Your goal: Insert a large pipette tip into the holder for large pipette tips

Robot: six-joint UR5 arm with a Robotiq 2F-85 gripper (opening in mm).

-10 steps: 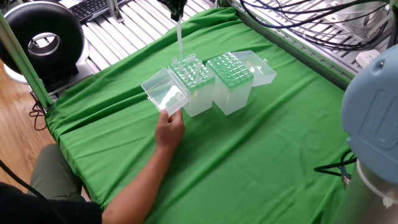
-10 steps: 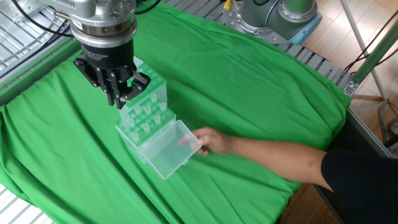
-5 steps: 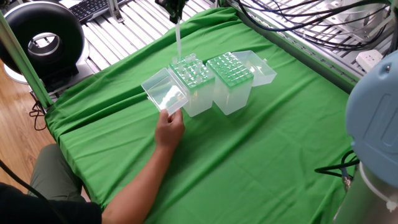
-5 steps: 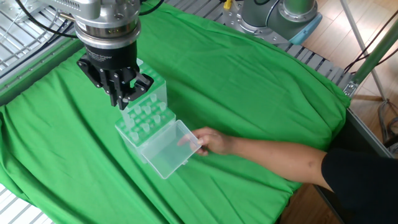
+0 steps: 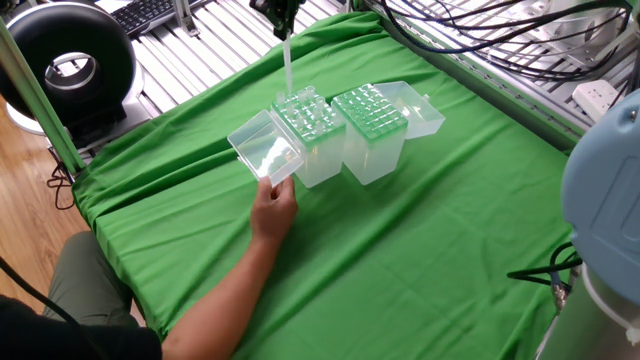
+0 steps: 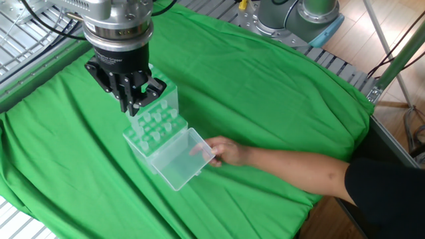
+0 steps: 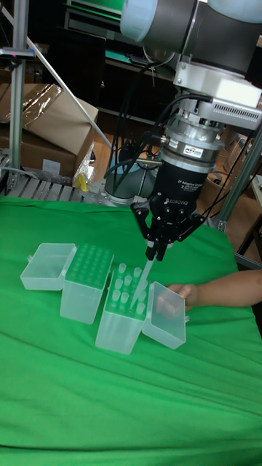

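Two clear plastic boxes sit side by side on the green cloth. We see the holder for large pipette tips with its greenish top full of holes and its clear lid swung open to the side. The other box stands right next to it, touching or almost touching, and we cannot tell which. Some tips already stand in the holder, but they are see-through and hard to count.

We see the gripper right above the holder, with its fingers closed on the top end of a large pipette tip. The tip hangs straight down. In the tall view its thin end reaches down among the tips in the holder, but we cannot tell if it is in a hole or just above one. In one fixed view the gripper is cut off at the top edge, and only the pale tip shows well. In the other fixed view the gripper leaves most of the holder in view, but the tip is hidden behind the fingers.

A person's hand touches the open lid. The person's body is cut off at the edge.
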